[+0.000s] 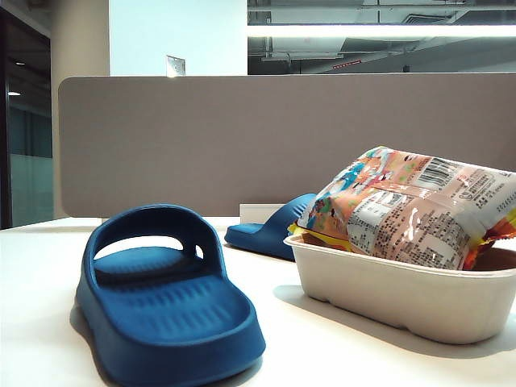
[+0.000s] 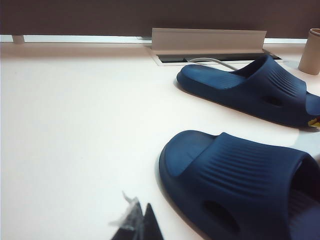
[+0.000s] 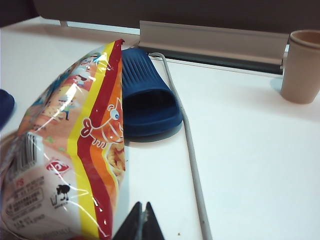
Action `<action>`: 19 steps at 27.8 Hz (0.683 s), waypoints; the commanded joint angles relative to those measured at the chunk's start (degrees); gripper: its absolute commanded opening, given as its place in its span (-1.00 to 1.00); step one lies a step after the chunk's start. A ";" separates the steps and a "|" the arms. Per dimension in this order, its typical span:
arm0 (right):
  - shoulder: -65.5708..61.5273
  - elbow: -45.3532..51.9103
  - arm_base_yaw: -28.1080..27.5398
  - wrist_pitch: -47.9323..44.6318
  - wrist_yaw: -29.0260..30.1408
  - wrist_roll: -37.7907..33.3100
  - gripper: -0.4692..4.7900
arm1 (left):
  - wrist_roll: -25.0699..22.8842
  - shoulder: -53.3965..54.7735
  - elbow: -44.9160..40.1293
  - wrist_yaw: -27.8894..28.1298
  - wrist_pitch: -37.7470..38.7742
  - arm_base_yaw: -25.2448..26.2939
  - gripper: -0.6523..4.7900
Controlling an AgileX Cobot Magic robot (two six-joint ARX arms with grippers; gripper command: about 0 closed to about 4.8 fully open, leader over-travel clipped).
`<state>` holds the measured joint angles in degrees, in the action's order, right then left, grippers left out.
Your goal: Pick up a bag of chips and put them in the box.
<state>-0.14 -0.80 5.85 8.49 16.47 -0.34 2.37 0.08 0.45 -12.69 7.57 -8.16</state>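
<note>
The left gripper (image 2: 142,222) has its dark fingertips pressed together, holding nothing, well above the white table (image 2: 75,125). Just ahead of it and to one side lies the near blue slipper (image 2: 240,185), toe toward the gripper; beyond that sits the far blue slipper (image 2: 250,87), and past it a grey cable channel (image 2: 207,42) along the table's back edge.

The right gripper (image 3: 141,222) is likewise pinched shut and empty-handed. The bag of chips (image 3: 75,150) sits right beside its tips, its yellow-red edge nearest; whether they touch cannot be told. Ahead lies the far slipper, with a grey cable (image 3: 192,165) running alongside, and a beige paper cup (image 3: 301,65) stands well off.

In the exterior view the bag rests tilted in the box (image 1: 403,290), sticking up above its rim, beside the near slipper.
</note>
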 commanded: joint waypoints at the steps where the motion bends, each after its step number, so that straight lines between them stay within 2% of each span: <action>1: -0.04 -0.24 -0.02 -0.70 -0.02 3.32 -0.82 | -0.07 0.04 0.15 -0.02 -0.37 -0.02 -0.78; 8: -0.04 -0.20 -0.02 -0.59 -0.02 6.75 -0.82 | -0.07 0.07 0.15 -0.02 -0.37 -0.02 -0.78; 19: -0.04 -0.20 -0.02 -0.61 0.02 7.85 -0.82 | -0.04 0.04 0.15 -0.02 -0.37 -0.02 -0.78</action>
<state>-0.14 -0.80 5.85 8.51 16.47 7.22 2.37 0.08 0.45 -12.69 7.57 -8.16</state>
